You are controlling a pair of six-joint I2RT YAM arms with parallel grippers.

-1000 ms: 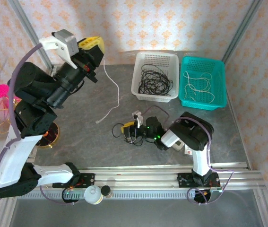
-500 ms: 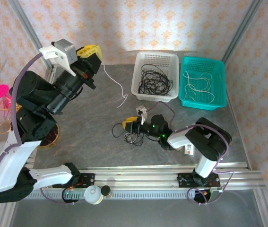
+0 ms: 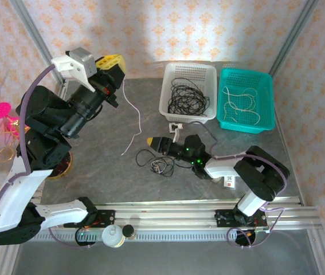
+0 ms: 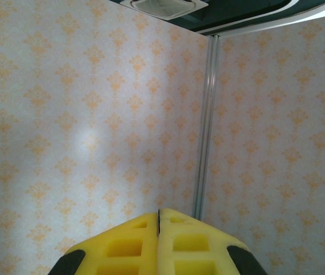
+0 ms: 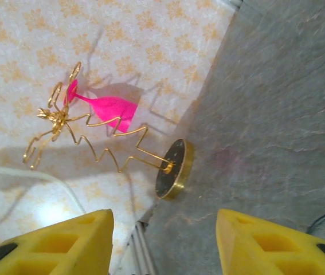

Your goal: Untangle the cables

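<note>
The table (image 3: 93, 132) is grey and stone-like, with a metal rail (image 3: 168, 209) along its near edge. The walls (image 3: 208, 28) behind and to both sides of the white basket (image 3: 165, 94) carry pale paper with an orange floral print. 2 metal posts (image 3: 291, 34) stand at the back corners.

2 arms work here, and there are 2 baskets. The white basket holds a heap of black cables (image 3: 188, 96). The teal basket (image 3: 268, 97) touches its right side and holds white cables (image 3: 241, 104). How many cords lie in each I cannot tell.

1 white cable (image 3: 138, 114) hangs left of the white basket. Its top end is at the left gripper (image 3: 112, 62), whose yellow pads are pressed together on it, raised above the table; its lower end reaches the table.

1 black tangle (image 3: 153, 160) lies on the table in front of the white basket. The right gripper (image 5: 162, 240) is raised above the table just behind it, jaws apart with nothing between them.

1 gold wire ornament (image 5: 173, 169) with a pink piece stands far left of the white basket, at the table's edge.
</note>
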